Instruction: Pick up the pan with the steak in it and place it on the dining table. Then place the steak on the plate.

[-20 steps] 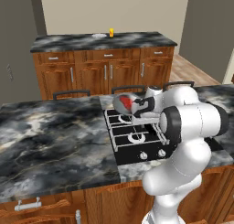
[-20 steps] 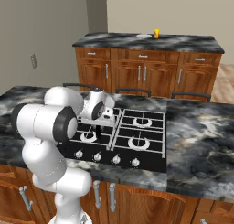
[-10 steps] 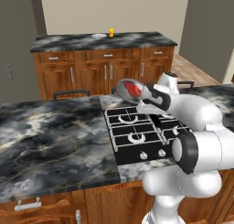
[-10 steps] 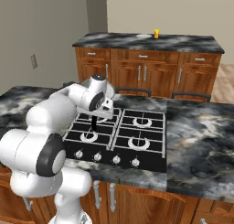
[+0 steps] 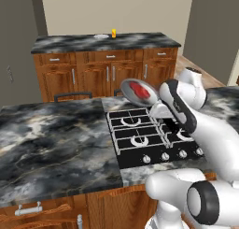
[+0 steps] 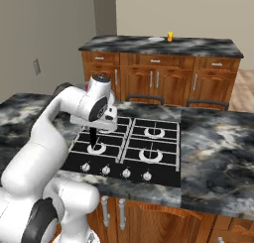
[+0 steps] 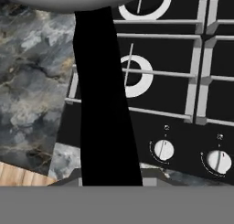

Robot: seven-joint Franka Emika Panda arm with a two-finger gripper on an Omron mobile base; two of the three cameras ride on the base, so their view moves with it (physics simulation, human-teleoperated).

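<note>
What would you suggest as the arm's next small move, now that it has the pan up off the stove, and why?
Probably carry the pan on toward the dining table, keeping it level. The gripper is shut on the pan's black handle, the pan hangs in the air over the stove, and the steak lies loose in it. The plate waits on that far table.

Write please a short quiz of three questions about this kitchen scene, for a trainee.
1. True or false: the pan rests on the stove.
2. What lies in the pan?
A. an egg
B. a steak
C. nothing
3. Fill the gap: the end effector holds the pan by its black ____.

Key
1. False: it is lifted above the stove, tilted.
2. B: the red steak.
3. handle.
</note>
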